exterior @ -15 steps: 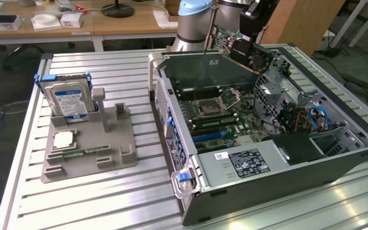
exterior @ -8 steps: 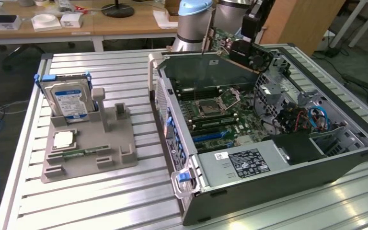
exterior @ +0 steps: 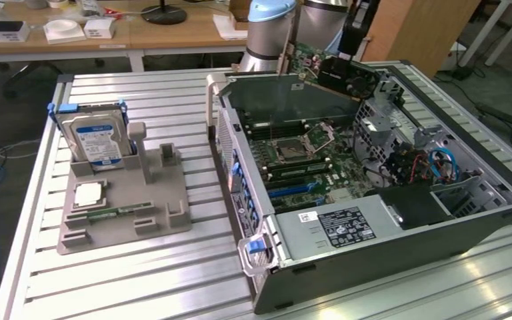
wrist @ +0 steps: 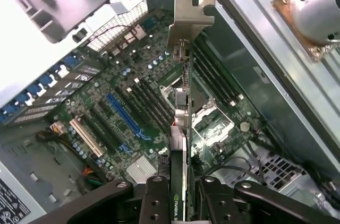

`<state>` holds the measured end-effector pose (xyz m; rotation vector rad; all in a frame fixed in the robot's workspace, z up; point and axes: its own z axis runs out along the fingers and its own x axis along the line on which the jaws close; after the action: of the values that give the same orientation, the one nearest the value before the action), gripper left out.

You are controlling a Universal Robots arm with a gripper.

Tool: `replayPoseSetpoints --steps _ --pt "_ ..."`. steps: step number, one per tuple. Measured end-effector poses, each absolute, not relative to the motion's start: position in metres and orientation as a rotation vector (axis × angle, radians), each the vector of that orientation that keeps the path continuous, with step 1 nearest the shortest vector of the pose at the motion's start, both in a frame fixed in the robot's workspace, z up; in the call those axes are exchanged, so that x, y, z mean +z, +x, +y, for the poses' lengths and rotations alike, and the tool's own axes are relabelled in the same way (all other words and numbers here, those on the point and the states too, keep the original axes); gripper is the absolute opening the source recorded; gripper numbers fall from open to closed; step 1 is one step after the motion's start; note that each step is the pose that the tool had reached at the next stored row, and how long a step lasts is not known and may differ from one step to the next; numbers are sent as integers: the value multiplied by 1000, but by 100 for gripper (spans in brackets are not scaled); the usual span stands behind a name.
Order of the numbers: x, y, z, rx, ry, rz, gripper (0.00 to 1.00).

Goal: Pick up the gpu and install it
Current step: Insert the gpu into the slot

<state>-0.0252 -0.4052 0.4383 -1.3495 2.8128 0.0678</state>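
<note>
The gpu point(exterior: 325, 69) hangs in the air over the far rim of the open computer case point(exterior: 372, 260), tilted, with its green board and black fan side facing the exterior view. My gripper point(exterior: 356, 40) comes down onto it from above. In the wrist view the gpu point(wrist: 183, 107) is edge-on between my two black fingers point(wrist: 155, 200), and my gripper point(wrist: 180, 195) is shut on it. Its metal end bracket point(wrist: 189, 18) points to the top of the wrist view. The motherboard point(wrist: 122, 102) lies below, with a blue slot point(wrist: 125, 115) off to one side of the card.
On the exterior view's left a grey holder point(exterior: 123, 213) stands on the slatted metal table point(exterior: 149, 280). It holds a silver hard drive point(exterior: 96, 140) upright and a small green memory stick point(exterior: 105, 215). Cables and a drive cage point(exterior: 389, 127) fill the case's far corner.
</note>
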Motion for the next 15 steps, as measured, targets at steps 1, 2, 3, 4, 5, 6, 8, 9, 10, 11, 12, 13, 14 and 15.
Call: replayPoseSetpoints --steps 1,2,3,4,5,6,8,9,10,11,12,13,14,15 --pt "438 -25 -405 68 -1375 2801 26" --pt "438 -25 -405 68 -1400 2789 26" --pt "438 -25 -405 69 -1427 2776 26" --pt "438 -25 -405 69 -1452 2763 26" --pt "438 -25 -405 69 -1477 2750 26" --pt "437 -25 -405 70 -1502 2737 26" --pt "437 -25 -405 70 -1552 2710 26" --pt "437 -25 -405 70 -1578 2695 26" --pt "437 -25 -405 71 -1602 2681 26" --pt "437 -25 -405 71 -1627 2667 26" --pt "436 -25 -405 71 -1650 2653 26" --pt "436 -25 -405 71 -1673 2639 26" --pt "436 -25 -405 72 -1695 2626 26" --pt "436 -25 -405 72 -1717 2611 26"
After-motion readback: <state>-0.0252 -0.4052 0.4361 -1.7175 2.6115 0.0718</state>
